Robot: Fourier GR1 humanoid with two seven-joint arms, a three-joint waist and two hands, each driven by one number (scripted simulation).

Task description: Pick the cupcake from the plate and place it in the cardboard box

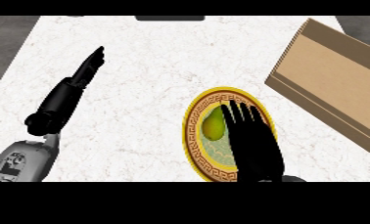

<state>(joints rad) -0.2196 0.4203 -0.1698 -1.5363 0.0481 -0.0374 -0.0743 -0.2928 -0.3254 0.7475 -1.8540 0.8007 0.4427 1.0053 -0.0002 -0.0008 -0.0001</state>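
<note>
On the white marbled counter [145, 96], a gold-rimmed plate [189, 135] sits at about five o'clock from the view's centre, and on it lies a greenish-yellow, pear-shaped item [212, 124]; the task calls for a cupcake, but what shows looks more like a pear than a cupcake. The right hand [253, 145] is over the plate with its fingers straight and spread wide, holding nothing, its fingertips pointing toward twelve o'clock and lying just beside the item at its three o'clock side; whether the fingers touch it cannot be told. The cardboard box [325, 78] stands at about two o'clock from the plate, well apart from it, seen at an angle so that its opening is not plain. The left hand [86, 69] rests at about ten o'clock, fingers straight and together, holding nothing. The grasp looks not yet made. The risks from here, as a judgement: the hand sits off to one side of the item, so closing the fingers may nudge it toward nine o'clock and roll it across the plate or over the rim; its rounded, tapered shape could slip out of a pinch; and a low carry toward two o'clock might catch the box's near wall.
</note>
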